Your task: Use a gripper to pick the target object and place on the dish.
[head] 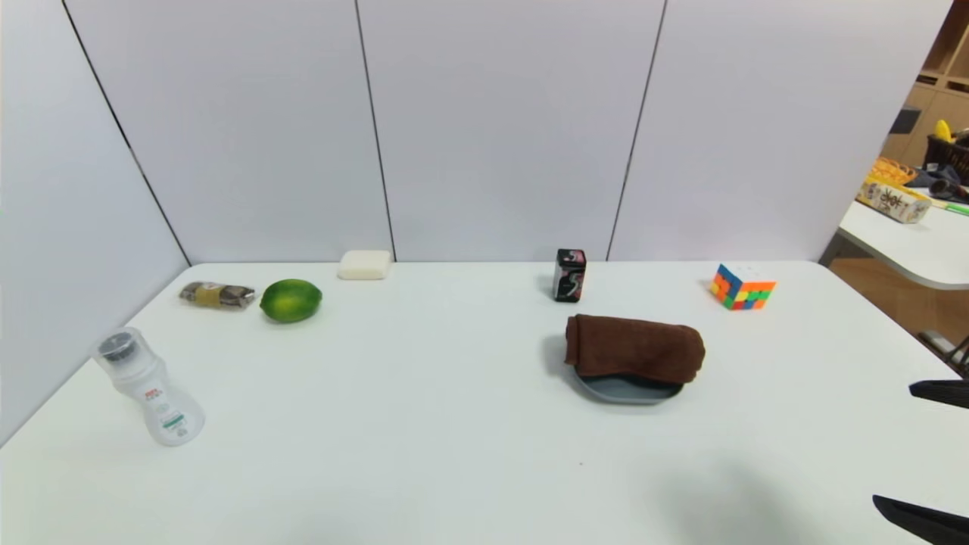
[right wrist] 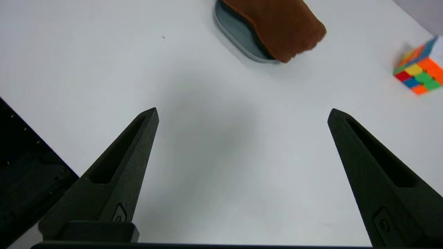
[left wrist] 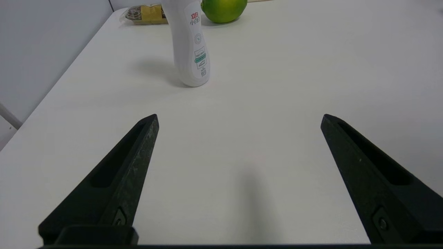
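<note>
On the dish [head: 632, 397]: brown towel [head: 636, 348] lay across it, both ends reaching past the rim; near rim showed, far rim was hidden beneath the roll.
Task state: towel sat where the job wanted it, so placing looked done, barring a small straightening.
Right gripper [right wrist: 244, 110]: at the robot's right, nearer than the dish and well apart from it; fingers [right wrist: 128, 155] spread wide, nothing between them.
Left gripper [left wrist: 240, 116]: parked over the left part of the tabletop [left wrist: 242, 93], fingers [left wrist: 373, 180] wide and holding nothing.
Towel weight: judged light, little strain for one arm.
Towel body: looked soft and thick, likely to squash under a pinch and spring back partly; nothing fragile in it.
Towel surface: nap seemed grippy, slipping unlikely; a loose outer layer could have peeled if pinched alone.
Best hold: across the roll's middle, a finger on each long side, taking in the full thickness; an end grip would probably have let the other end sag.
Dish handling: looked smooth and rigid, perhaps apt to slide if the roll were dragged.
Next move: judged to be drawing the right arm clear, leaving the roll alone unless it tipped.
</note>
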Controlling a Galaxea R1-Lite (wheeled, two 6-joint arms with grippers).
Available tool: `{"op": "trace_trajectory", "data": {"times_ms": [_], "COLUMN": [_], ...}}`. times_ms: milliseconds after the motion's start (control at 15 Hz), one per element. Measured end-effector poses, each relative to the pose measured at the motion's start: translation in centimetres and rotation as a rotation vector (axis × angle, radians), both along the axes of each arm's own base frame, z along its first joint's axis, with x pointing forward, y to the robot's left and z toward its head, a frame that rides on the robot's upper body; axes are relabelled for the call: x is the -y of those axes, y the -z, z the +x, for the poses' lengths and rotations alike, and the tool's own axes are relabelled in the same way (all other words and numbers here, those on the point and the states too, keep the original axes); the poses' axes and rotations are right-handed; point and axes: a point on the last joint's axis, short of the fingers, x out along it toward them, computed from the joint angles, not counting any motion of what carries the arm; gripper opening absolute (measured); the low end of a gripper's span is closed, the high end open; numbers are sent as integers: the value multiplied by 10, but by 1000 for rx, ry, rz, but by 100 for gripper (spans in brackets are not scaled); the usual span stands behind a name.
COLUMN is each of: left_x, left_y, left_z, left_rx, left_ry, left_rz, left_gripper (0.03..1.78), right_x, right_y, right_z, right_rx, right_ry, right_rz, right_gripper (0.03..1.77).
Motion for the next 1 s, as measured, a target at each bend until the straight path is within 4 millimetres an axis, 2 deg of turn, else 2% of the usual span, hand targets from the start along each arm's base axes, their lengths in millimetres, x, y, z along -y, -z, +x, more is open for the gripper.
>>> {"op": "trace_trajectory", "data": {"times_ms": [133, 267, 533, 733, 1000], "left_x": [0, 0, 0, 0, 0], "left_y": [0, 0, 0, 0, 0], "left_z": [0, 0, 0, 0, 0], "left_rx": [0, 0, 0, 0, 0], "left_ry": [0, 0, 0, 0, 0], "left_rz": [0, 0, 0, 0, 0], "left_gripper": [169, 169, 169, 169, 169], "right_x": [3, 6, 11, 12, 13], "right_y": [13, 34, 74, 102, 129], "right_z": [-22, -42, -72, -81, -86], "right_rx": [46, 95, 223, 319, 383], "right_ry": [93, 197, 390, 464, 535], "right_rz": [55, 104, 174, 223, 227], "right_gripper": [169, 169, 169, 169, 169]}}
